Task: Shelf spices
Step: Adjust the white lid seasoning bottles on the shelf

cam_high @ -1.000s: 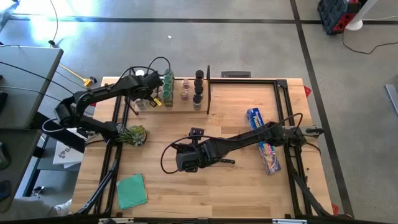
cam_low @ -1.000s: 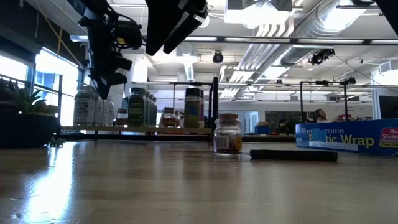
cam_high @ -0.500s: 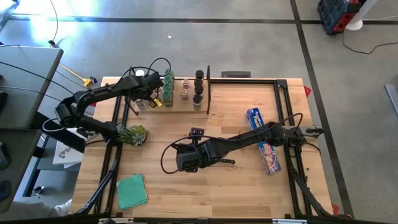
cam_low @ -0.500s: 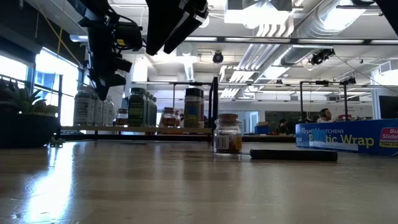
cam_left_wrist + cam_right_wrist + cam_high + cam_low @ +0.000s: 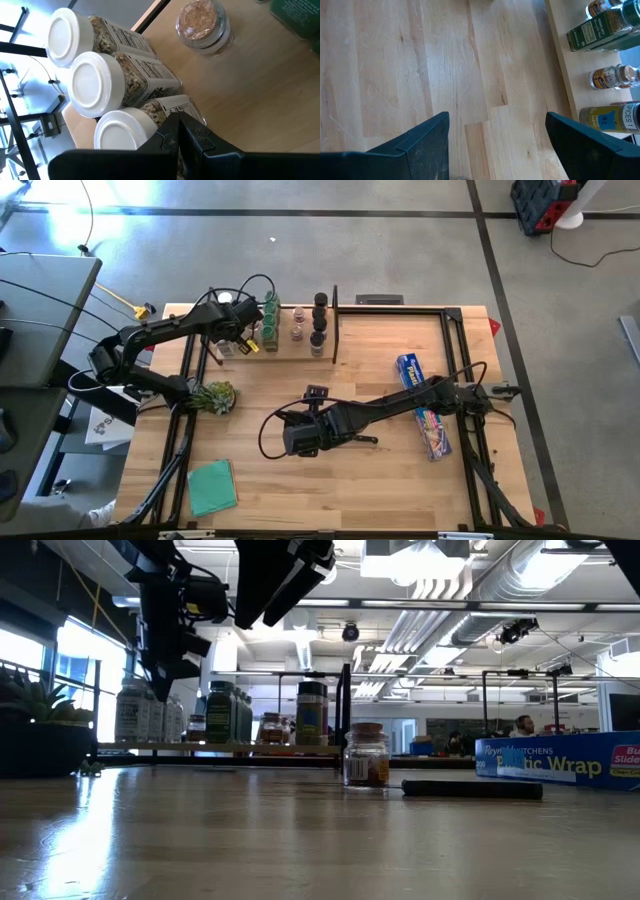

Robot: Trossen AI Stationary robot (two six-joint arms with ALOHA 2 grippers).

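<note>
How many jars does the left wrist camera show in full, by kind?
White-capped jars: 3
Clear jar with a brownish top: 1
Total: 4
A green thing at the picture's edge is cut off and not counted.

The left gripper (image 5: 179,131) covers part of the nearest white-capped jar (image 5: 125,131); jar labels on the shelf (image 5: 215,748) seem unreadable.
</note>
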